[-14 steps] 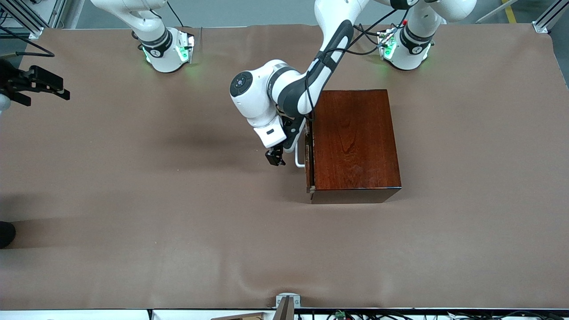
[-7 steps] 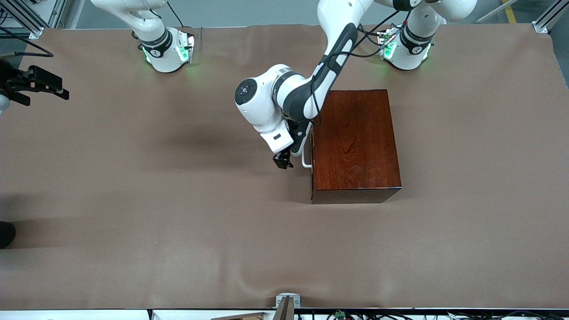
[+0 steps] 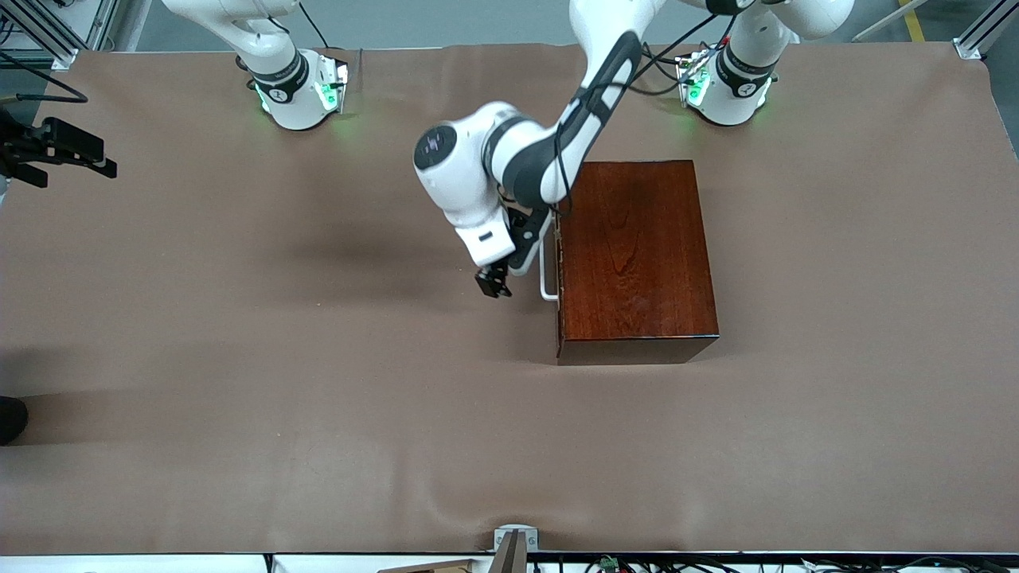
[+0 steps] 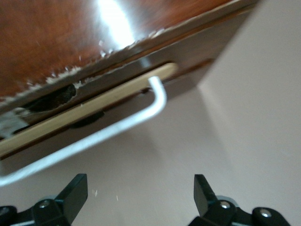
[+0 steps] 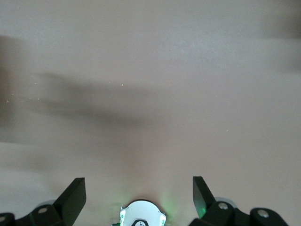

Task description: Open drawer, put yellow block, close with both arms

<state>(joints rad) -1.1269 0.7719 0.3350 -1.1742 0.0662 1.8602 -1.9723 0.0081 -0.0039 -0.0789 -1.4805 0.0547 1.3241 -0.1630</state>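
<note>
The dark reddish-brown wooden box (image 3: 633,255) stands on the table near the left arm's base. Its drawer is pushed in, and its white bar handle (image 3: 546,274) faces the right arm's end. My left gripper (image 3: 493,283) is open and empty, a short way off the handle and not touching it. In the left wrist view the handle (image 4: 117,129) and a thin pale strip of the drawer (image 4: 94,101) lie ahead of the open gripper (image 4: 141,197). My right gripper (image 3: 80,155) waits open and empty over the right arm's end of the table. The yellow block is out of view.
The brown table cover (image 3: 318,398) spreads wide round the box. The right wrist view shows bare cover and the right arm's green-lit base (image 5: 141,214) below the open gripper (image 5: 139,197). A metal bracket (image 3: 513,541) sits at the table's edge nearest the front camera.
The drawer, slightly open one second ago, was pushed shut by the left gripper. The left gripper has since drawn back a little from the handle. The right gripper barely moved.
</note>
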